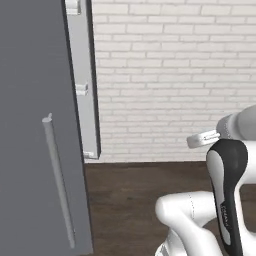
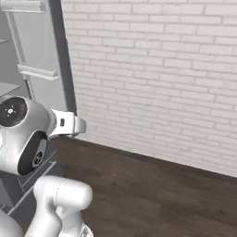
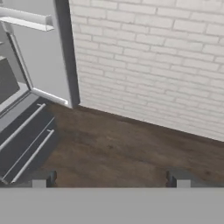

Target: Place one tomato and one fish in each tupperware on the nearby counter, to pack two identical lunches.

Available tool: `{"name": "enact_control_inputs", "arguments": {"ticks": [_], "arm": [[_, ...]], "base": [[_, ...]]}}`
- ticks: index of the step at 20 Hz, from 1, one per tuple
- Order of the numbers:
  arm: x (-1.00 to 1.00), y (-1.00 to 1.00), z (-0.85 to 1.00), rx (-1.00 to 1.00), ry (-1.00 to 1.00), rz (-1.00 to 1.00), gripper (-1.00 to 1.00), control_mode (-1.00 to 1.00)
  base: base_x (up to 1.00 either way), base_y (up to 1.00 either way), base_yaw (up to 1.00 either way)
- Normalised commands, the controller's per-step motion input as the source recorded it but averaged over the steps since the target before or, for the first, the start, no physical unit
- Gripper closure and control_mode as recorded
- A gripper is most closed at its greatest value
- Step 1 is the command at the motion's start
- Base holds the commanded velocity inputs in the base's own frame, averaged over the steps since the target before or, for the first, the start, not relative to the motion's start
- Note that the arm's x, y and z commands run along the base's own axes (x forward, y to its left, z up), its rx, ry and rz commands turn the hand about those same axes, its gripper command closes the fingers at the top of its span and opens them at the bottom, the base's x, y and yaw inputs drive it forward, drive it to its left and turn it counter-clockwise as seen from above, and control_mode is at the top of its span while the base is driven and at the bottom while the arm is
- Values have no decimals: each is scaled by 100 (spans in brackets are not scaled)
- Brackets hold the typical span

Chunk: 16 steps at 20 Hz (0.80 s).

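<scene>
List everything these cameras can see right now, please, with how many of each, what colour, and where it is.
Brick wall: one, white, straight ahead, filling the back of the scene.
Floor: one, dark brown wood, running from the wall's foot toward the robot.
Fridge door: one, dark grey, swung open at the left, close to the camera.
Door handle: one, light grey bar, upright on that door.
Door shelves: several, pale grey, along the light grey inner panel beside the wall.
Robot arm: one, white with dark joints, low in both base views.
Gripper: one, dark fingertips, bottom of the hand view, jaws wide open and holding nothing.
</scene>
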Motion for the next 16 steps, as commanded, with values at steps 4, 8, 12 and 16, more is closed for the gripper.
{"name": "enact_control_inputs", "arguments": {"ticks": [4,8,12,16], "arm": [[0,0,0,0,0,0,-100,100],[0,0,0,0,0,0,-100,100],[0,0,0,0,0,0,-100,100],[0,0,0,0,0,0,-100,100]], "base": [[55,-13,-15],[75,-1,30],[78,-3,52],[32,-3,77]]}}
